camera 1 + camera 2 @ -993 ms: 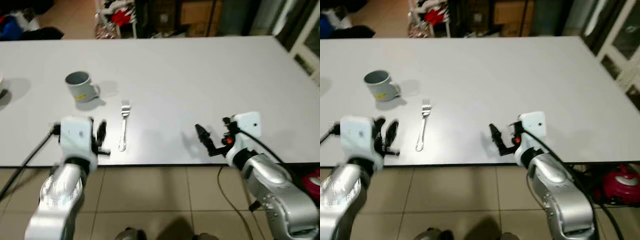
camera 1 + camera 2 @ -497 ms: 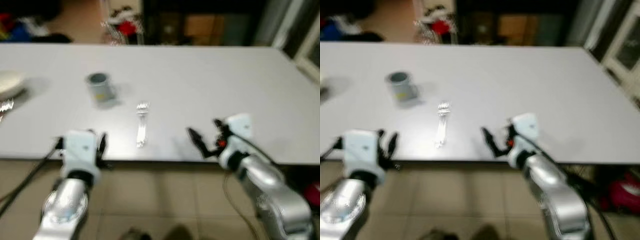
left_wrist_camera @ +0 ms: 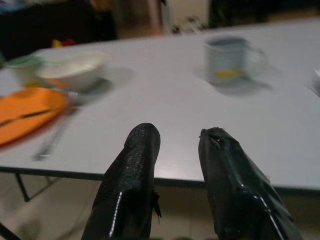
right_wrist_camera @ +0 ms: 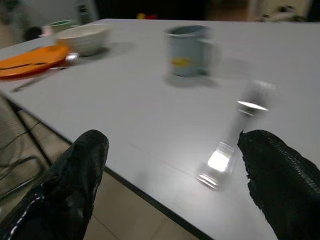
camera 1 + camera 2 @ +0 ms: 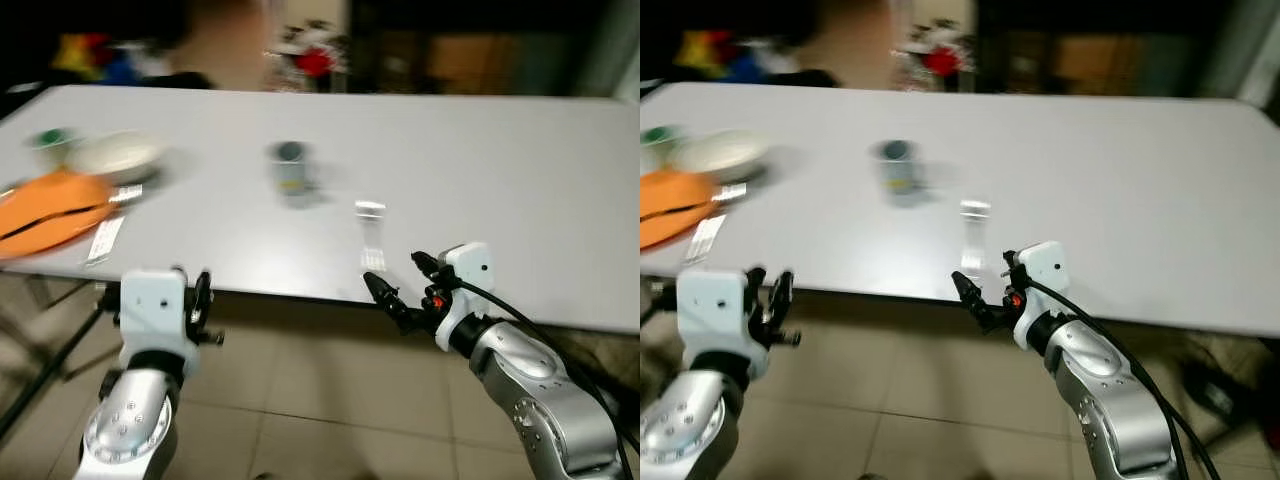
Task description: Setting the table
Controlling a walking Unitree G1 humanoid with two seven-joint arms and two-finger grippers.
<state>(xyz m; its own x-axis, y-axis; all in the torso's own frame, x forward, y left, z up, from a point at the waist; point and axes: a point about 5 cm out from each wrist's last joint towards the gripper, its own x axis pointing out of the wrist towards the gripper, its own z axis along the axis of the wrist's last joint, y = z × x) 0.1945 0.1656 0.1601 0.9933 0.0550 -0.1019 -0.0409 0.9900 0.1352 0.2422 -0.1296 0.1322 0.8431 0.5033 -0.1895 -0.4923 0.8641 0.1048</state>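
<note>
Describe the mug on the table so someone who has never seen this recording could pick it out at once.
Start from the large white table. Near the middle of its width stands the grey mug, with a fork lying beside it toward the robot's right, near the front edge. Unlike the orange plate and the pale bowl at the table's left end, it is a tall grey cylinder with a handle and a small yellow mark.

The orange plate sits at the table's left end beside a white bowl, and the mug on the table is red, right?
Not quite: the mug is grey-blue, as the right wrist view shows. The orange plate does sit at the table's left end beside the white bowl.
</note>
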